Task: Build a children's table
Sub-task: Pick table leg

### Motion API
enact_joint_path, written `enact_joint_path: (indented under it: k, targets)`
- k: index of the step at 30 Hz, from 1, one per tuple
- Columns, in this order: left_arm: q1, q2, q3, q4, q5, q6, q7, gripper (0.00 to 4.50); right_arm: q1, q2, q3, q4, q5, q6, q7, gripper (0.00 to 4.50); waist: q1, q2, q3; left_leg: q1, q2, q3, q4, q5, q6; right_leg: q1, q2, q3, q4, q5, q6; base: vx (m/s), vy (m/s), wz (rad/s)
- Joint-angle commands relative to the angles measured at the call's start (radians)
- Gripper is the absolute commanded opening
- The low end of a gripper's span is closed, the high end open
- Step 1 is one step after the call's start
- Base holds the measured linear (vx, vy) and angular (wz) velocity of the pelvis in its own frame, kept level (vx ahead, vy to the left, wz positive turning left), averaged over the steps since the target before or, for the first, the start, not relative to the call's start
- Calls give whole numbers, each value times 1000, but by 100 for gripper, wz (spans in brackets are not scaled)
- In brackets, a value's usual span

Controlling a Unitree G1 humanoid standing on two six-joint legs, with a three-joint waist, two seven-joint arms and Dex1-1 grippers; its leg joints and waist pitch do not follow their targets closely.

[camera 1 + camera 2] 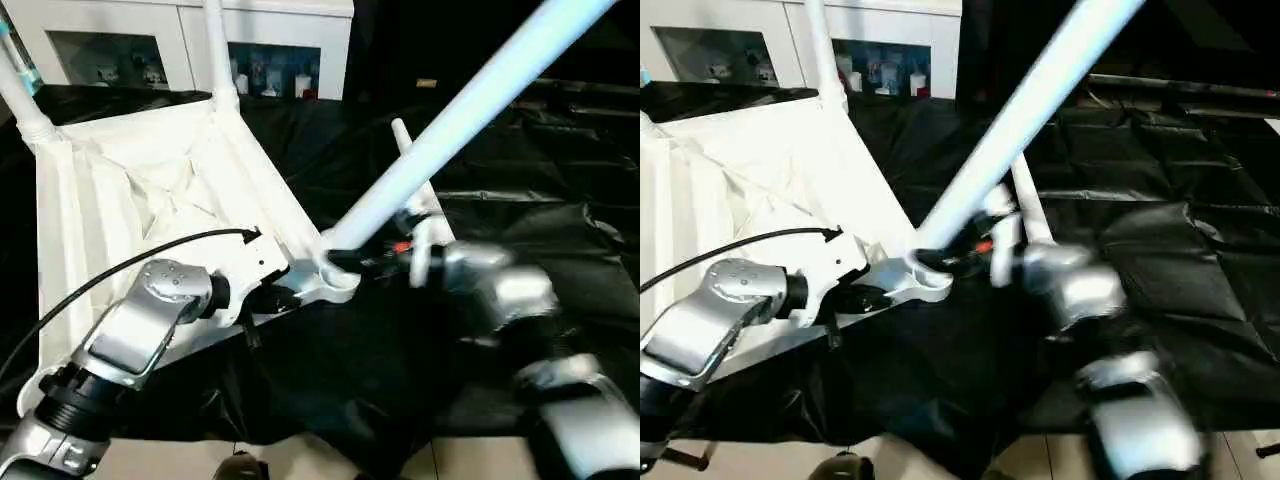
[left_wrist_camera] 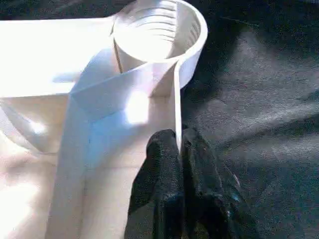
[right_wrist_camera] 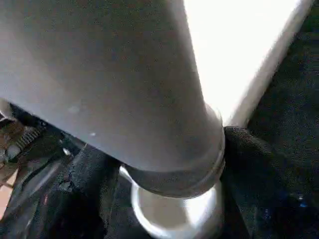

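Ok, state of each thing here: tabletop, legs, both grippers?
tabletop: upside down on the black cloth, two legs standing in far corners
near corner socket: empty
third leg: tilted, end at that socket
left gripper: shut on tabletop rim
right gripper: shut on third leg

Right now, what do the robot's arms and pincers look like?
Both forearms are silver metal with rounded joint housings. The left arm has ribbed black collars near its base and a thin black cable arcing over the wrist. The left pincer has two matte black fingers. An orange-red mark shows near the right pincer.
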Motion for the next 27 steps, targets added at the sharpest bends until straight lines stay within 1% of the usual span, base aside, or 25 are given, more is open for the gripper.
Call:
enact_joint_path:
  k: [1,2,5,7,8,9,10,12,13,14,15,16,17,18,19,20,21,22,23,24,25,26,27]
  targets:
    - [-20,-12,-5,-46,-41,-41,-37,0,-20,-3,-23,3,37,55,17,284,0,10,-97,20,49,-13,-60,-55,42,69,-89,55,-57,9,-271,0,0,0]
    - [-20,-13,-6,-44,-40,-42,-38,0,-28,-8,-39,11,53,80,15,284,-1,7,-96,19,49,-12,-60,-64,38,68,-90,56,-60,-10,-264,0,0,0]
    - [-22,-23,-3,-34,-33,-60,-24,0,-42,-17,-70,20,94,136,13,284,5,8,-99,22,50,-11,-58,-56,37,65,-89,55,-61,-23,-262,0,0,0]
    - [-25,-34,5,-23,-33,-64,-8,0,-47,-20,-82,13,117,169,16,284,8,8,-99,20,49,-10,-57,-52,34,65,-88,54,-60,-22,-259,0,0,0]
    - [-30,-43,14,-15,-40,-55,-1,28,-50,-21,-91,12,131,189,20,284,11,8,-100,21,50,-11,-57,-53,32,64,-87,53,-59,-21,-256,0,0,0]
    - [-30,-45,16,-14,-42,-53,0,44,-50,-21,-93,12,134,192,21,284,16,9,-102,22,51,-11,-56,-51,29,62,-88,53,-57,-19,-256,0,0,0]
    - [-32,-47,19,-12,-44,-51,2,56,-53,-21,-99,11,138,207,24,284,16,9,-102,21,51,-11,-56,-51,28,62,-87,53,-56,-19,-257,0,0,0]
    - [-32,-40,36,-32,-76,-36,-23,58,-57,-21,-110,11,147,235,29,284,18,8,-103,19,50,-11,-55,-49,22,64,-88,51,-55,-16,-259,0,0,0]
    - [-32,-40,36,-32,-76,-36,-23,58,-57,-21,-110,11,147,235,29,284,20,8,-104,19,50,-11,-55,-47,21,64,-88,51,-54,-14,-259,0,0,0]
    - [-32,-39,49,-41,-94,-32,-35,74,-58,-22,-111,14,146,236,28,284,19,8,-104,18,50,-11,-55,-44,19,64,-87,50,-53,-5,-261,0,0,0]
    - [-36,-43,86,-60,-143,-7,-55,88,-59,-21,-109,19,145,235,26,284,19,7,-104,18,50,-11,-55,-44,17,64,-87,50,-52,-1,-261,0,0,0]
    - [-36,-44,90,-62,-148,-4,-57,96,-59,-21,-109,20,145,235,26,284,19,6,-104,16,48,-11,-54,-43,15,66,-89,50,-51,0,-263,0,0,0]
    - [-43,-47,120,-69,-180,13,-67,96,-60,-22,-107,20,145,236,24,284,19,6,-104,16,47,-9,-53,-46,12,65,-87,50,-52,-6,-265,0,0,0]
    - [-60,-45,177,-75,-237,45,-88,104,-61,-25,-96,16,140,231,20,284,20,6,-104,16,46,-8,-53,-49,9,65,-87,49,-52,-13,-265,0,0,0]
    - [-62,-44,182,-74,-241,47,-90,120,-61,-26,-95,16,139,231,20,284,20,7,-104,16,46,-9,-53,-51,9,64,-87,49,-53,-17,-264,0,0,0]
    - [-78,-36,221,-68,-276,62,-107,133,-62,-29,-83,13,130,221,19,284,20,8,-103,16,46,-9,-53,-56,8,65,-87,49,-55,-28,-259,0,0,0]
    - [-90,-33,241,-63,-295,62,-113,138,-60,-31,-70,8,119,215,22,284,20,7,-103,16,45,-9,-53,-57,8,64,-86,49,-56,-34,-257,0,0,0]
    - [-102,-37,256,-54,-302,49,-108,140,-60,-32,-59,4,112,212,26,284,20,3,-103,16,45,-9,-54,-59,6,66,-85,48,-57,-44,-251,0,0,0]
    - [-122,-51,266,-38,-303,20,-89,140,-59,-33,-42,-3,102,207,35,284,21,5,-103,17,46,-9,-53,-58,5,64,-85,49,-57,-45,-248,0,0,0]
    - [-124,-54,266,-35,-303,16,-86,149,-58,-33,-39,-4,101,206,36,284,20,2,-103,16,46,-10,-53,-59,5,65,-85,49,-57,-48,-244,0,0,0]
    - [-136,-67,267,-26,-300,-2,-72,175,-57,-32,-30,-9,96,203,41,284,21,4,-104,17,47,-10,-53,-57,7,65,-86,49,-57,-48,-241,0,0,0]
    - [-168,-118,265,2,-293,-41,-24,180,-57,-23,-11,-18,88,201,48,284,20,2,-104,15,47,-9,-53,-55,9,65,-85,50,-57,-44,-237,0,0,0]
    - [-168,-118,265,2,-293,-41,-24,181,-57,-23,-11,-18,88,201,48,284,21,3,-105,17,49,-9,-52,-54,10,64,-86,51,-57,-38,-239,0,0,0]
